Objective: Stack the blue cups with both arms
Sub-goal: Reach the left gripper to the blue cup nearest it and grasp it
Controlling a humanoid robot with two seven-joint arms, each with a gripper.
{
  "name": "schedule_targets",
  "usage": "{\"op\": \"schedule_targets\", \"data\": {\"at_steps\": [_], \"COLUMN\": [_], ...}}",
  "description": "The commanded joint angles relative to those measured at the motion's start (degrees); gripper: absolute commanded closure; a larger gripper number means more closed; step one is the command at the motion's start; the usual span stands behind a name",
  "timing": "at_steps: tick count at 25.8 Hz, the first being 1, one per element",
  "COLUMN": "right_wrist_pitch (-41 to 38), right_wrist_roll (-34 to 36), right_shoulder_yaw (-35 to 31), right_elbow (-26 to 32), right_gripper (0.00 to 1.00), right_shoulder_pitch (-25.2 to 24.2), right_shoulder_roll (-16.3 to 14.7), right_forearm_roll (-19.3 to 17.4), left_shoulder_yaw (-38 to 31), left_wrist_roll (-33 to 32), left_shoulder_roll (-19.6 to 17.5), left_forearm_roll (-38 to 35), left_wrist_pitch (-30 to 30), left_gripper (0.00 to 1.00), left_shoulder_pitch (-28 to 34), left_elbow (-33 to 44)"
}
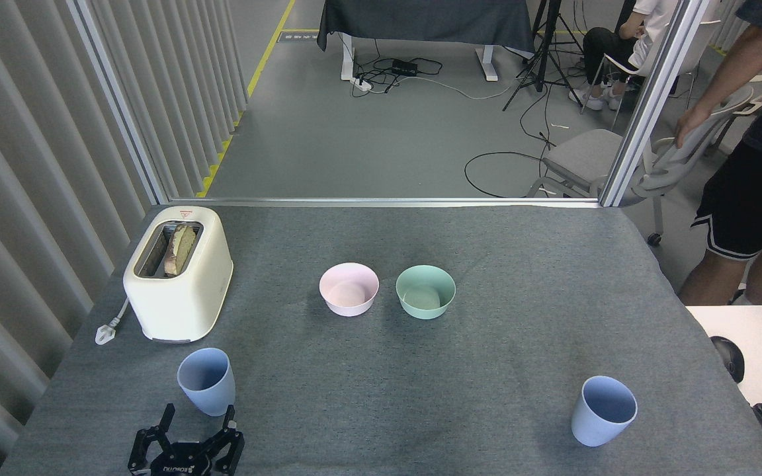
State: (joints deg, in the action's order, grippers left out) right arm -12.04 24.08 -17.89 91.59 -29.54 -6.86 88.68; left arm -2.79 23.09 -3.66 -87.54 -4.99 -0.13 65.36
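Note:
Two pale blue cups stand upright on the grey table. The left blue cup is near the front left, just below the toaster. The right blue cup stands near the front right. My left gripper rises from the bottom edge just in front of the left cup, open, its black fingers spread and nothing between them. It is close to the cup's base but apart from it. My right gripper is out of view.
A cream toaster with bread in it stands at the left. A pink bowl and a mint-green bowl sit mid-table. A white desk with a mouse and keyboard adjoins at the right. A person stands beyond the table's right corner.

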Motion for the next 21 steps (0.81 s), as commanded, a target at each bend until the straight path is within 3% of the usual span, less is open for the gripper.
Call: {"op": "schedule_targets", "data": {"at_steps": [1, 15, 16, 18, 21], "right_wrist_pitch": [0.08, 0.08, 0.08, 0.08, 0.08], "right_wrist_roll": [0.01, 0.01, 0.01, 0.01, 0.01], "right_shoulder_yaw": [0.58, 1.28, 1.37, 1.54, 1.72], "right_elbow": [-0.09, -0.97, -1.15, -1.32, -1.32], "right_gripper": [0.0, 0.0, 0.0, 0.0, 0.0], "right_shoulder_pitch": [0.01, 0.01, 0.01, 0.01, 0.01], "right_shoulder_roll": [0.0, 0.09, 0.09, 0.09, 0.09], "right_forearm_roll": [0.0, 0.0, 0.0, 0.0, 0.0], "left_shoulder_yaw": [0.24, 0.76, 0.76, 0.85, 0.85], "left_wrist_roll": [-0.07, -0.07, -0.07, -0.07, -0.07], "left_shoulder_roll": [0.05, -0.03, -0.03, -0.03, -0.12], "left_forearm_roll": [0.09, 0.26, 0.35, 0.35, 0.35], "left_wrist_pitch": [-0.19, -0.11, -0.19, -0.81, -1.07], "left_gripper": [0.0, 0.0, 0.04, 0.26, 0.45], "left_shoulder_pitch": [-1.36, -9.8, -9.97, -9.97, -9.88], "left_elbow": [-1.2, -10.61, -10.7, -10.7, -10.43]}}
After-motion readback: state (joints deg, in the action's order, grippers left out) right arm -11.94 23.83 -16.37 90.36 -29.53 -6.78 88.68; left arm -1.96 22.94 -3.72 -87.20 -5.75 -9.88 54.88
